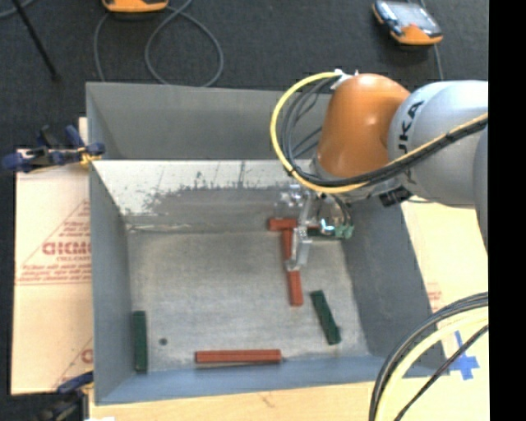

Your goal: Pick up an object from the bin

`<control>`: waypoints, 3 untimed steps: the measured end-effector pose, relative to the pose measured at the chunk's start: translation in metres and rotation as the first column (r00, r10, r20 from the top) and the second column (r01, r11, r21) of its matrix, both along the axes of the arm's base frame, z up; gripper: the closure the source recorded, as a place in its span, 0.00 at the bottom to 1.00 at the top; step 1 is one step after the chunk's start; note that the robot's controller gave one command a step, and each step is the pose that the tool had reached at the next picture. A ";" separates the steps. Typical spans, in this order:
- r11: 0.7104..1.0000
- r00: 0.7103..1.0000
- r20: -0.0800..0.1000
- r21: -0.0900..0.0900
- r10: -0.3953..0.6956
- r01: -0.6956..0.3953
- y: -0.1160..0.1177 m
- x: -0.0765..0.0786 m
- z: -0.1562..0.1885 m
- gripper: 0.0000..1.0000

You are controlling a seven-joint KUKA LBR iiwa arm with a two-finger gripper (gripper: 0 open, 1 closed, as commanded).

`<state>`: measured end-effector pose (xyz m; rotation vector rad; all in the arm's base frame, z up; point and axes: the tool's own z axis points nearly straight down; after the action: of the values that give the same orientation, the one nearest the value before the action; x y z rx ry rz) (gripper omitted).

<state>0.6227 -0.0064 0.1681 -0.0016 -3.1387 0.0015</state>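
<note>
End effector [300,245] hangs low over a red bar [294,289] at the bin's [107,263] two o'clock, its grip impossible to tell; the lift looks not yet made.

Beyond the far wall of my bin [189,123] the floor [246,33] is dark, almost black, with a fine speckled weave like carpet. A thin grey cable [221,51] lies on it in a loose loop, close to the bin's far rim. Two orange-and-black devices rest on the floor at the far edge, one to the left [136,4] and one to the right [408,20]. A thin dark rod [37,41] slants across the far left corner. The bin stands on pale printed cardboard [246,401]. The light falls evenly.
</note>
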 end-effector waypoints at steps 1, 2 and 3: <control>0.925 0.925 0.003 -0.003 0.380 -0.380 -0.093 0.000 -0.040 0.00; 0.758 0.758 0.008 -0.003 0.652 -0.652 -0.049 0.014 -0.058 0.00; 0.510 0.510 0.006 -0.003 0.860 -0.860 -0.024 0.021 -0.097 0.00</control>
<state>0.6441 -0.0306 0.0714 1.5563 -2.7341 0.0035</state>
